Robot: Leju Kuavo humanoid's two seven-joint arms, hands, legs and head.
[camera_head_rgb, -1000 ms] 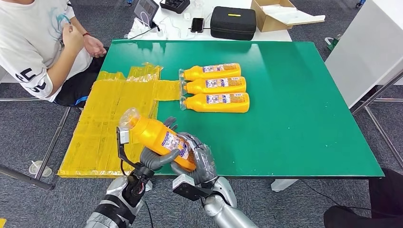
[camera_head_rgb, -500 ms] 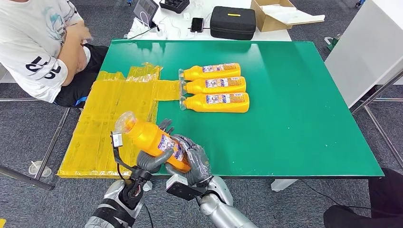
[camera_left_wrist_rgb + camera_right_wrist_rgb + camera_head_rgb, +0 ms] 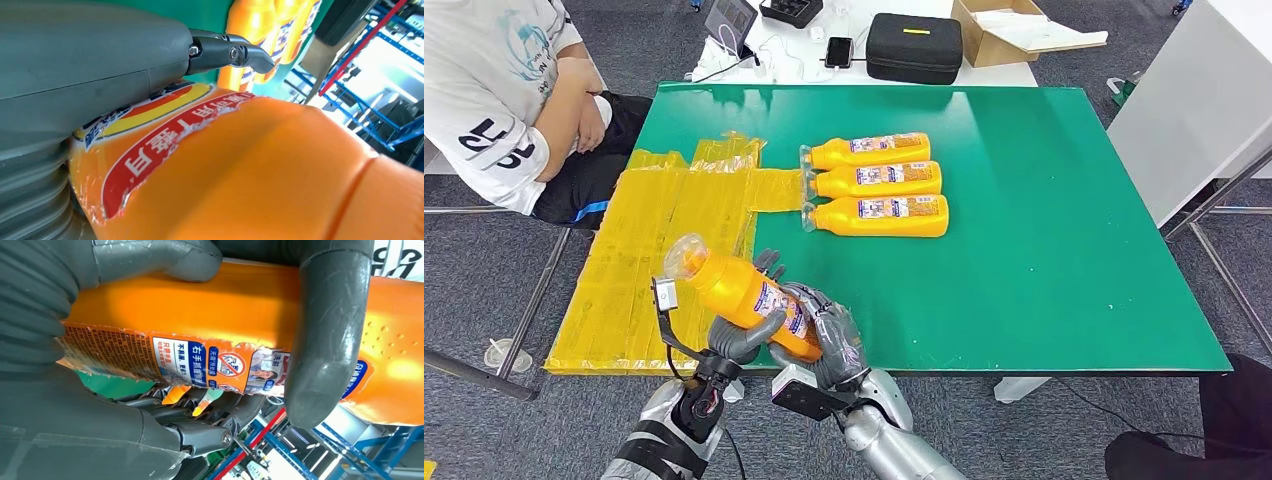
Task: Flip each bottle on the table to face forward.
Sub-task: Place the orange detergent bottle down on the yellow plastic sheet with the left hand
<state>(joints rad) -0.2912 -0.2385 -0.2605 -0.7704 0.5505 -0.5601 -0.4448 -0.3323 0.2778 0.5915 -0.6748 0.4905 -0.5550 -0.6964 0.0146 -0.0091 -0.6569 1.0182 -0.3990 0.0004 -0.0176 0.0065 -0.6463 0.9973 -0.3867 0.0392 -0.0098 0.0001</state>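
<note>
Both hands, L hand (image 3: 742, 338) & R hand (image 3: 832, 340), grasp 1 orange bottle (image 3: 749, 295) tilted at table (image 3: 1044, 250) near-left edge; 3 bottles (image 3: 876, 184) lie mid-table.

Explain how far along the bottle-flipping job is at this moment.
Three bottles already lie in a neat row on the green table, labels up, so they look done. A fourth bottle is gripped off the table by both the left hand and right hand. It has not yet been set down.

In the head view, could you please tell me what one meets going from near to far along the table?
Held bottle → nearest lying bottle → middle bottle → farthest bottle → black case
</note>
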